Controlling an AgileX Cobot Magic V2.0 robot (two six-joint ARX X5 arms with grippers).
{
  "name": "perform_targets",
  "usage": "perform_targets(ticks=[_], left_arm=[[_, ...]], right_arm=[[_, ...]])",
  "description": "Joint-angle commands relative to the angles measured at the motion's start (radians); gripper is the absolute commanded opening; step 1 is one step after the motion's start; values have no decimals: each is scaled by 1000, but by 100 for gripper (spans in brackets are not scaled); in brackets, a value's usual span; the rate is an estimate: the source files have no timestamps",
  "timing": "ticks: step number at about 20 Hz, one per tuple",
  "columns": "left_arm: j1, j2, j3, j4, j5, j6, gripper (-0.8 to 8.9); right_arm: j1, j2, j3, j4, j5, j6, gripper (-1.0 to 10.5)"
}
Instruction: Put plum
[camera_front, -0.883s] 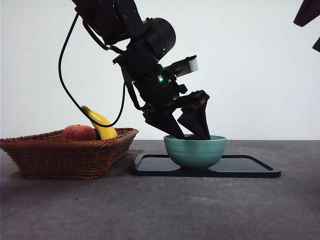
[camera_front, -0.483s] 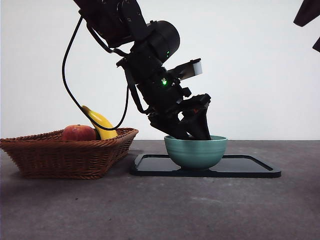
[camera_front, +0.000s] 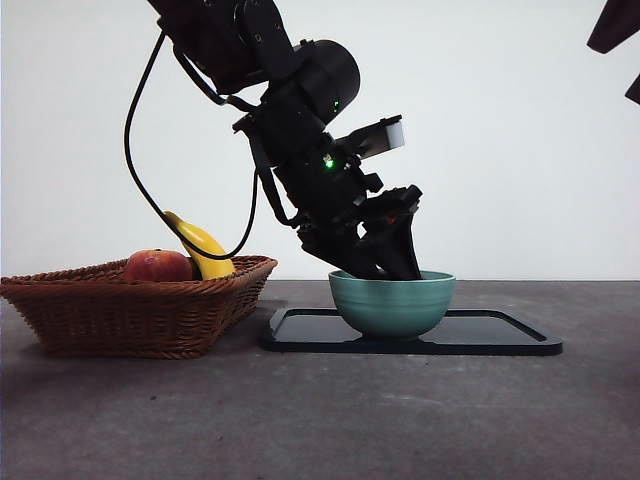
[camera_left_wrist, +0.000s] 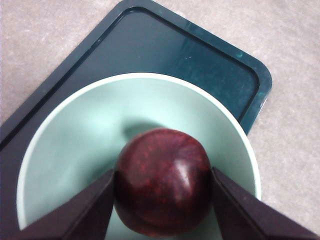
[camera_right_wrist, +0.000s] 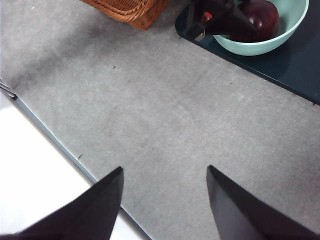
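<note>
Grasp step — the left tool (camera_left_wrist: 162, 200), clamped on the plum (camera_left_wrist: 162, 187), sits inside the bowl (camera_left_wrist: 75, 130); next we judge a lift, the right tool (camera_right_wrist: 165, 200) idle and part open.

Left gripper (camera_left_wrist: 162, 200) reaches steeply down, jaws clamped on the plum (camera_left_wrist: 163, 180) (one each side). Right gripper (camera_right_wrist: 162, 200) hangs high above the table, jaws part open.

My black left gripper (camera_left_wrist: 162, 200) frames a dark maroon plum (camera_left_wrist: 162, 187) with fine red speckling, inside a pale mint-green bowl (camera_left_wrist: 75, 130). The tray (camera_left_wrist: 200, 55) is deep blue-black, and the table (camera_right_wrist: 165, 115) is mottled grey.
</note>
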Motion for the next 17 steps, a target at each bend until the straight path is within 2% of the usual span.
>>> perform_targets(ticks=[1,5,9,17], left_arm=[[6,-39,29,9,1,-11,209],[30,-117,31,7,1,-45,209],[63,-226,31,-16,1,-117,209],[166,-542,31,-209,1,-150,209]], right_arm=[[5,5,6,5,0,-8,265],[5,5,6,5,0,-8,265],[5,5,6,5,0,-8,265],[5,5,6,16,0,-19,265]])
